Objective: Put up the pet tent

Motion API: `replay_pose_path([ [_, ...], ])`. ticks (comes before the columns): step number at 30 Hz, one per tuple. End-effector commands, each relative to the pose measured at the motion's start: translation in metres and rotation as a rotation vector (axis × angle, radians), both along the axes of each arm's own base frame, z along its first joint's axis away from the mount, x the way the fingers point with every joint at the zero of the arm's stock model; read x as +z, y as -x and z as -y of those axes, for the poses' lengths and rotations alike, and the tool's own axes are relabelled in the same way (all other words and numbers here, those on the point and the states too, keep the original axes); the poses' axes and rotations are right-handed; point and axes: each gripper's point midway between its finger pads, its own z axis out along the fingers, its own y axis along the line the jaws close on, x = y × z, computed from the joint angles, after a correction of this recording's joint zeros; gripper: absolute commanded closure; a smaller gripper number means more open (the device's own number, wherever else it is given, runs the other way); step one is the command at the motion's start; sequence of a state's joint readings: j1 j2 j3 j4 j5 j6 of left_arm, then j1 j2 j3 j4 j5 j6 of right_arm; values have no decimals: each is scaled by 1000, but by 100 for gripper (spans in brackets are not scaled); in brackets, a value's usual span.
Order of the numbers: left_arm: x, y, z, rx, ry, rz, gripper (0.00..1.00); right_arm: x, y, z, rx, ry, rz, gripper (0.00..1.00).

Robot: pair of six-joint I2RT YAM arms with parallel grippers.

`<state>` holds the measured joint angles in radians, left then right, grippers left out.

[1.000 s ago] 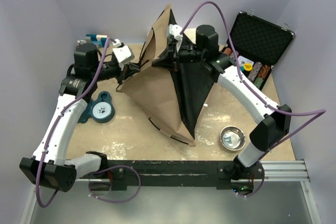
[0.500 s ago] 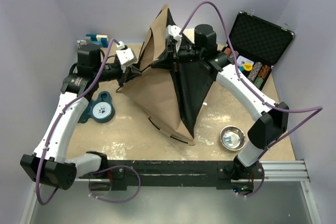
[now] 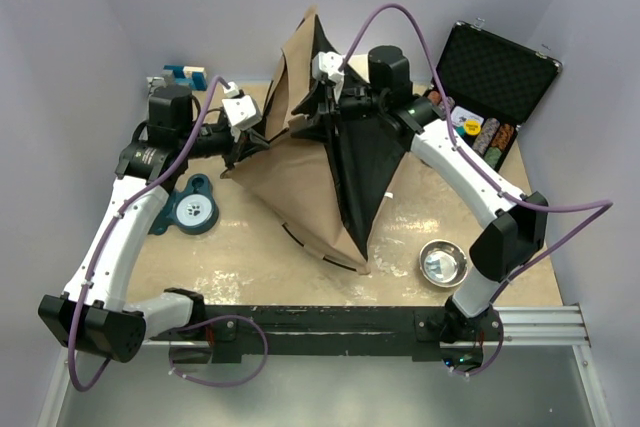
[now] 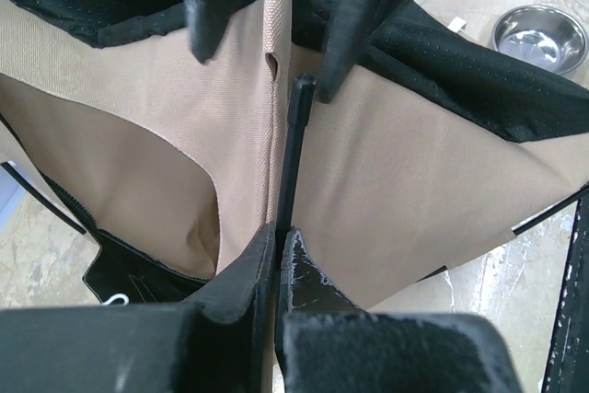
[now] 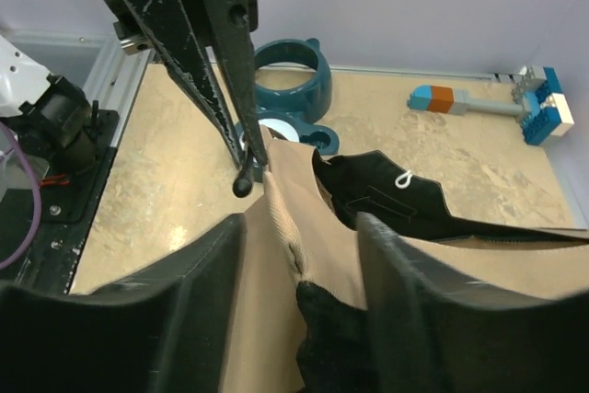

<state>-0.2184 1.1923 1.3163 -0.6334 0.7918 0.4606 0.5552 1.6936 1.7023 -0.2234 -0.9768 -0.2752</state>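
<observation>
The tent [image 3: 300, 182] takes up the middle and rear of the table [image 3: 240, 257], hemmed by a dish [image 3: 192, 209] on the left, an open case [image 3: 500, 67] at right rear and a bowl [image 3: 443, 262] at right front, with bare tabletop in front of it towards the rail and at both sides. Its long axis runs from a raised peak by the back wall to a low tip near the front, tan panel facing left and black lining right. The left gripper [image 4: 279, 244] is pressed together on a thin pole [image 4: 294, 154] beside the tan seam, while the right gripper [image 5: 299, 223] stands spread astride that seam's ridge higher up.
</observation>
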Motion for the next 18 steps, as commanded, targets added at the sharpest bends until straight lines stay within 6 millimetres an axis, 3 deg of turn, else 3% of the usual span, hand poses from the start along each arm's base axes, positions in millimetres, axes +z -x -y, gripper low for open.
replay_pose_path([
  [1, -34, 4, -11, 58, -59, -139, 100, 28, -4, 17, -33, -24, 134, 37],
  [6, -32, 3, -11, 54, -59, -131, 100, 35, -15, 16, -62, -35, 196, 29],
  [11, -31, 3, -12, 59, -60, -134, 100, 30, -20, 9, -28, -21, 201, 37],
  [12, -31, 2, -12, 59, -59, -132, 100, 28, -19, 7, -18, -21, 198, 40],
  [15, -32, 1, -11, 66, -55, -139, 100, 23, -15, 2, 6, -14, 183, 71],
  [18, -30, -1, -14, 80, -48, -143, 100, 17, -15, 2, 19, 8, 179, 93],
])
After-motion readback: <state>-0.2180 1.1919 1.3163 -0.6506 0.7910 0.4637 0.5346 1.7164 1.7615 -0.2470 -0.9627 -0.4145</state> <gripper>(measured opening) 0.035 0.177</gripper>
